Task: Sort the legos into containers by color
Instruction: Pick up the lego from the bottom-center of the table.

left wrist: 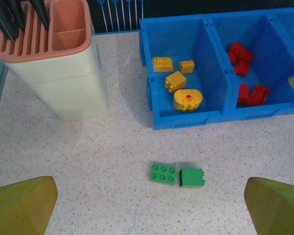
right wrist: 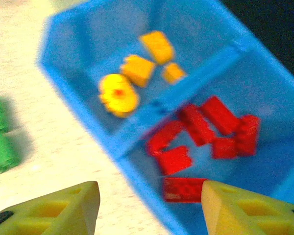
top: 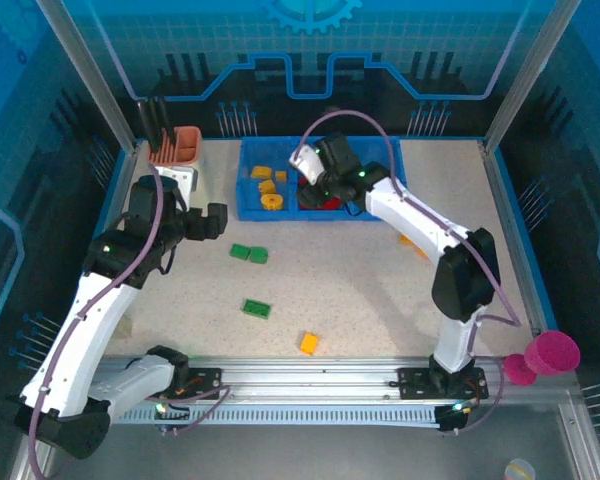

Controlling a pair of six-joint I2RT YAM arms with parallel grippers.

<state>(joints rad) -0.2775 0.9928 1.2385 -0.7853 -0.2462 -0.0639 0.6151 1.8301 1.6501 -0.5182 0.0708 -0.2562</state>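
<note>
The blue tray (top: 382, 216) stands at the back middle of the table. Its left compartment holds yellow-orange bricks (left wrist: 175, 81) and the yellow ring (left wrist: 187, 100); the middle one holds several red bricks (right wrist: 206, 132). My right gripper (top: 325, 185) hovers open over the front wall of the red compartment (right wrist: 149, 208), holding nothing, with a red brick (right wrist: 183, 189) lying in the tray below. My left gripper (top: 215, 221) is open (left wrist: 147, 210) above two green bricks (left wrist: 162, 174) (left wrist: 192, 177) on the table in front of the tray. Another green brick (top: 257, 309) and an orange brick (top: 309, 343) lie nearer the front.
A tall beige holder with an orange top (left wrist: 59, 73) stands left of the tray. Orange pieces (top: 412, 243) lie partly hidden under the right arm. A pink cup (top: 550, 355) sits off the table's front right corner.
</note>
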